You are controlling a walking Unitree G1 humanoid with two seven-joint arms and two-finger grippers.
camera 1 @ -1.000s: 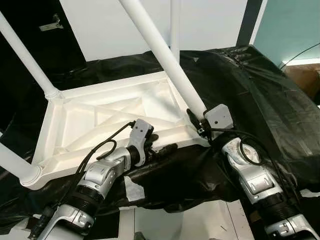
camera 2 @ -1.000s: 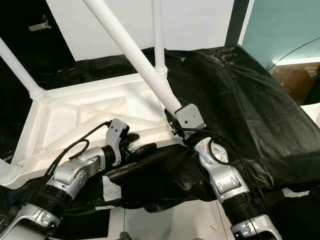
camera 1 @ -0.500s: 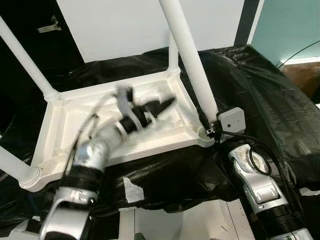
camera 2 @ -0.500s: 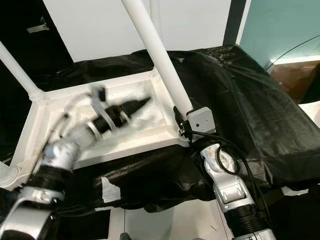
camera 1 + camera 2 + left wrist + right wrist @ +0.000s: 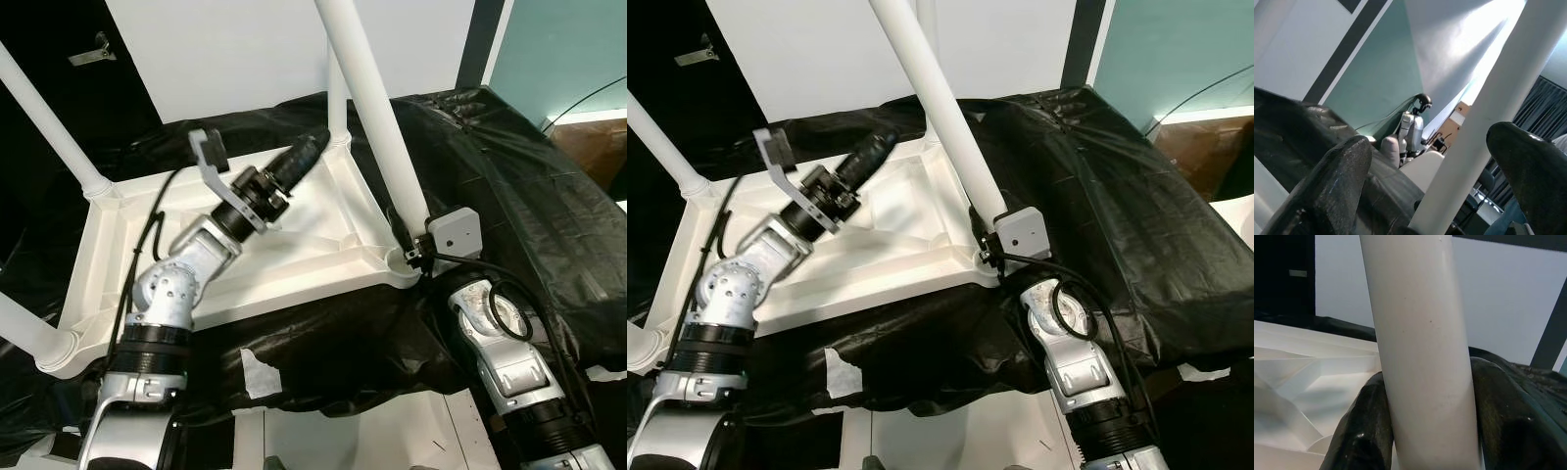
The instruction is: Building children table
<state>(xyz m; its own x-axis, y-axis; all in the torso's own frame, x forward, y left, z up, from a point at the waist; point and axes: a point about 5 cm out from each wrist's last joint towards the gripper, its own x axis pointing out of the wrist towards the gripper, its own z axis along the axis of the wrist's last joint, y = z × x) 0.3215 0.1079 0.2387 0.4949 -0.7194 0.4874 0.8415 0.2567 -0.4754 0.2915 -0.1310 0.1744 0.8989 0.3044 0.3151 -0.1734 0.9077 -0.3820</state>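
Right wrist view: leg (image 5: 1422, 352) top cropped

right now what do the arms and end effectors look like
Both arms are silver metal with black ribbed cuffs and looped black cables. Each wrist carries a grey camera box on a bracket. The left end effector and right end effector each have two long, rounded black fingers.
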